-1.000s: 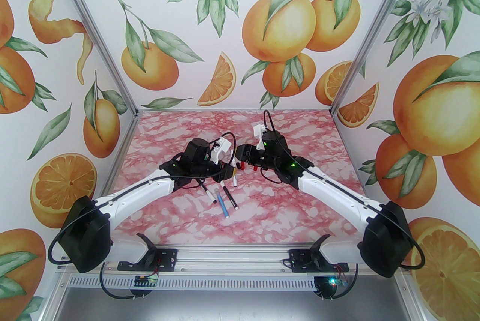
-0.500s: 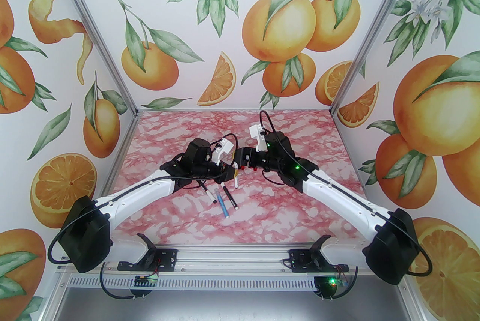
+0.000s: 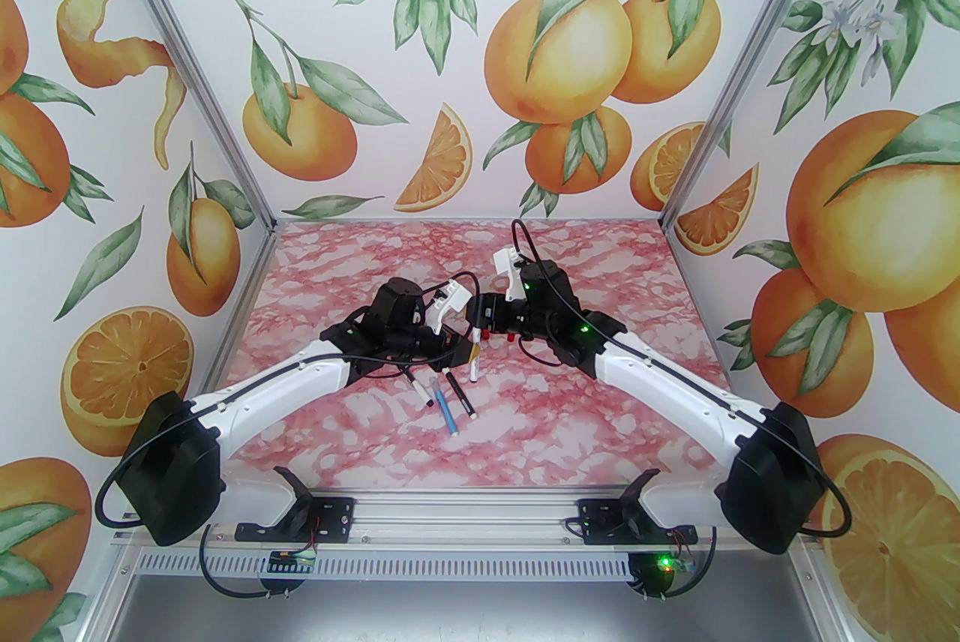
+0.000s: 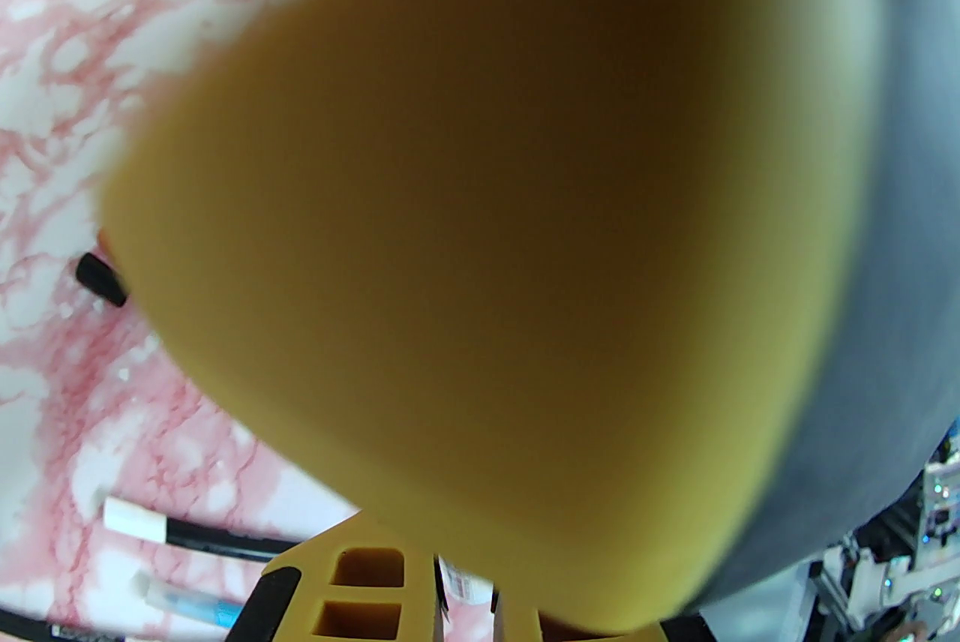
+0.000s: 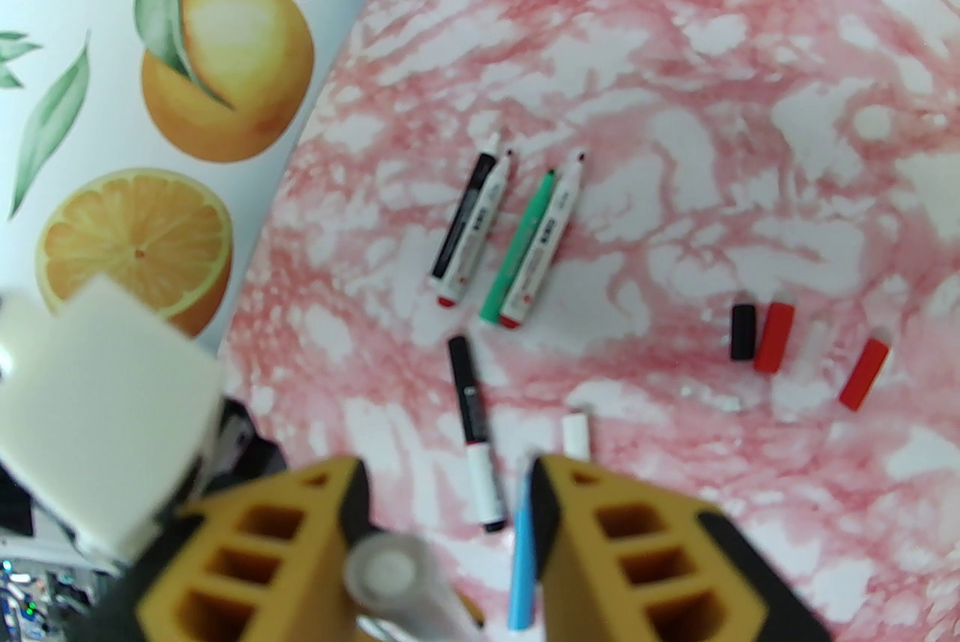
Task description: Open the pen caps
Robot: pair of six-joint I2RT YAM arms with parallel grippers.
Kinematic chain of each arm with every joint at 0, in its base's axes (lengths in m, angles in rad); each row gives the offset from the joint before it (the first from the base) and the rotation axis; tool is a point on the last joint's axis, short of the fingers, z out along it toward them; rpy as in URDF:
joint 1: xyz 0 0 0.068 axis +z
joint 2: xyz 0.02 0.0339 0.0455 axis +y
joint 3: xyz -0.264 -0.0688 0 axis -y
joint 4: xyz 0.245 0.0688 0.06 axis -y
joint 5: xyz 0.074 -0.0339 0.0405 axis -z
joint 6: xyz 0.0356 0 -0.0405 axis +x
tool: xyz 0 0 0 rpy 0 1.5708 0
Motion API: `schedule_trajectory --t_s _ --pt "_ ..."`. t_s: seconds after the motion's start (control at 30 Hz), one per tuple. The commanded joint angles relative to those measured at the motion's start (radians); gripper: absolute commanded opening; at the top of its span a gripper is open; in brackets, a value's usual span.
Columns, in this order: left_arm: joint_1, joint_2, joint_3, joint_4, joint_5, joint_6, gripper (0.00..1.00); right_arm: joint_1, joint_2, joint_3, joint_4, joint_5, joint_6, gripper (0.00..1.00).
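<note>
Pens [image 5: 521, 249] and caps [image 5: 774, 337] on pink-marbled table [image 5: 675, 61]

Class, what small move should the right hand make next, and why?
Probably close the right hand on the pen cap: it sits between parted fingers, against only one, while the left hand holds the pen.

Pens and loose caps lying flat mid-table.
Four uncapped pens [image 5: 519, 245] lie paired; black cap [image 5: 742, 331] sits just beside red cap [image 5: 774, 337]; second red cap [image 5: 864, 373] lies apart.
</note>
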Motion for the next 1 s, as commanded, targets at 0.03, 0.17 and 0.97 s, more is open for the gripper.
schedule_trajectory --t_s 0.03,0.17,0.97 --pt "-0.006 -0.021 0.024 0.012 0.022 0.018 0.12 0.003 0.026 0.037 -0.023 0.009 -0.004 0.35" --pt "-0.006 -0.015 0.024 0.019 0.017 0.012 0.12 0.003 0.033 0.035 -0.033 -0.020 -0.012 0.32" --pt "-0.010 -0.018 0.004 0.050 -0.015 -0.020 0.17 0.005 0.025 0.016 -0.053 -0.027 0.001 0.13"
